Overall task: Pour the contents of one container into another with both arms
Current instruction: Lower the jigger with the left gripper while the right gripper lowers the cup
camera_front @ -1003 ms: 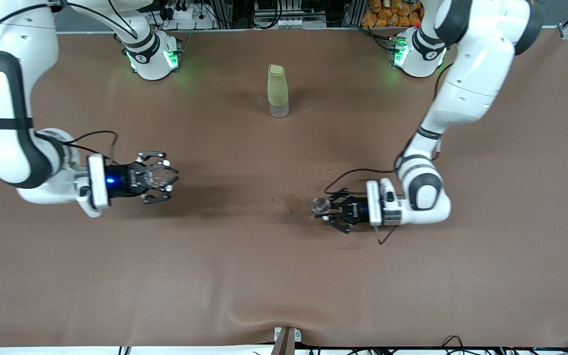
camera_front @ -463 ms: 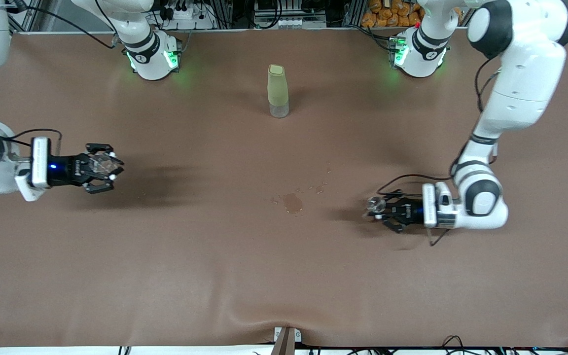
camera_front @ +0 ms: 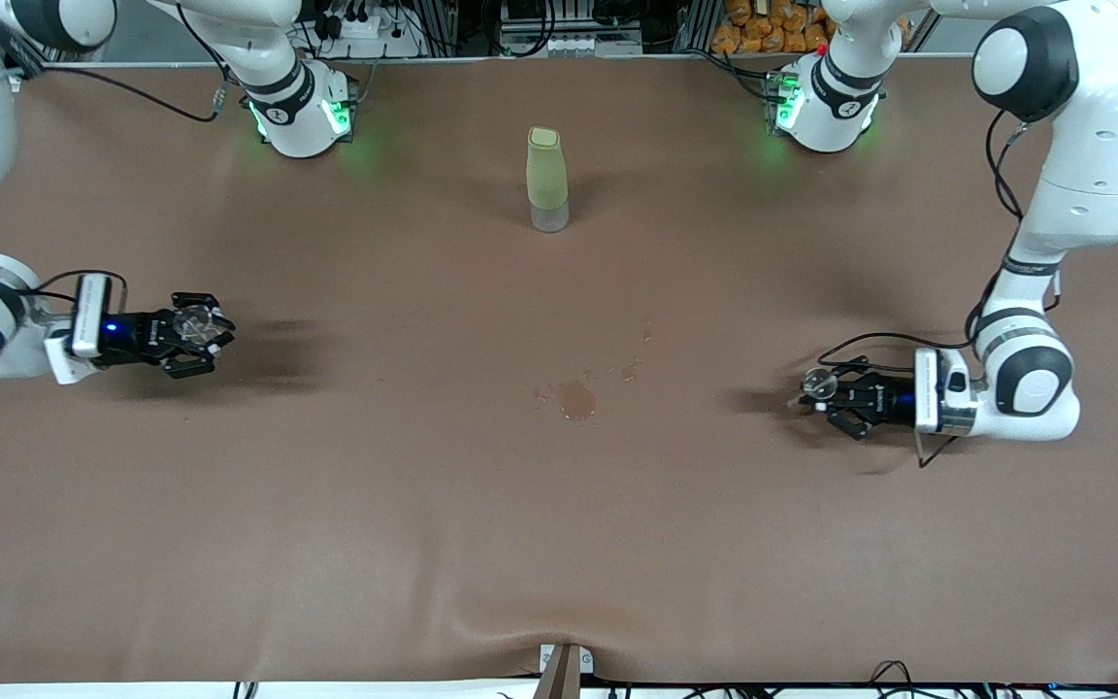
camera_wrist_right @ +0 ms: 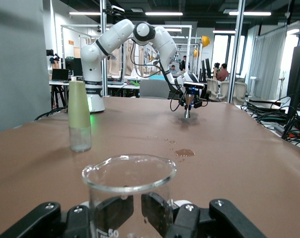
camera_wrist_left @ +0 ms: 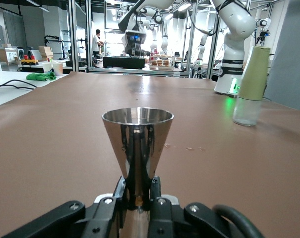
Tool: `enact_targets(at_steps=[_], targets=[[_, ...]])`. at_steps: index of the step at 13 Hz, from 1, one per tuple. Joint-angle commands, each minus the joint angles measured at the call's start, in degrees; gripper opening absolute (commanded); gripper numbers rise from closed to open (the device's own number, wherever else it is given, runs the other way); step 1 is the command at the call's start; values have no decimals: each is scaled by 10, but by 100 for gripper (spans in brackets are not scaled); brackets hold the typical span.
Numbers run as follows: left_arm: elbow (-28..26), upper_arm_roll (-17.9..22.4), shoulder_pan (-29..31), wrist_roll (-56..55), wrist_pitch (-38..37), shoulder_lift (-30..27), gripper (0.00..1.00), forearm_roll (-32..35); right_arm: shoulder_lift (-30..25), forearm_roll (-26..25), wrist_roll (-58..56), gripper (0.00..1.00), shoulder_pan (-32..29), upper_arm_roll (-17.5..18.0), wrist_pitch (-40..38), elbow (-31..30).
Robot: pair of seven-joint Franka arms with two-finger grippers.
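Now, from my remote station, this is what I read off the cameras:

Left hand: the left hand (camera_front: 826,396) sits low over the table (camera_front: 559,544) toward the left arm's end, fingers clamped on the narrow stem of a metal cone cup (camera_wrist_left: 137,144).
Metal cone cup: upright in the left wrist view, mouth up, polished and mirror-like; in the front view it shows as a small round rim (camera_front: 819,384) at the tip of the hand.
Right hand: the right hand (camera_front: 198,332) is low over the table toward the right arm's end, fingers closed around a clear glass beaker (camera_wrist_right: 128,196).
Glass beaker: upright, pour lip visible on the rim, a "50" mark printed on its wall; I cannot tell whether it holds any liquid. In the front view it is the clear disc (camera_front: 193,323) in the hand.
Bottle: a tall bottle (camera_front: 547,180) with a pale green sleeve and clear base stands upright near the table edge where the bases are, midway between the two bases.
Spill: a small wet patch (camera_front: 575,398) with a few droplets near it lies at mid-table, between the two hands and well apart from each.
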Motion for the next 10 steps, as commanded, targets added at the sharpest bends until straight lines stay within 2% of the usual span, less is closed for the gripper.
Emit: enact_targets(at_steps=[1,5,10], targets=[[7,-5,29,14,-24,11,0,27,60,-3,-31,0,-13,4,-6,37],[8,-4,68,16,-33,33,0,59,105,14,-66,0,-12,4,35,53],[8,-3,80,25,-56,44,0,71,140,54,-85,0,-5,5,87,81]])
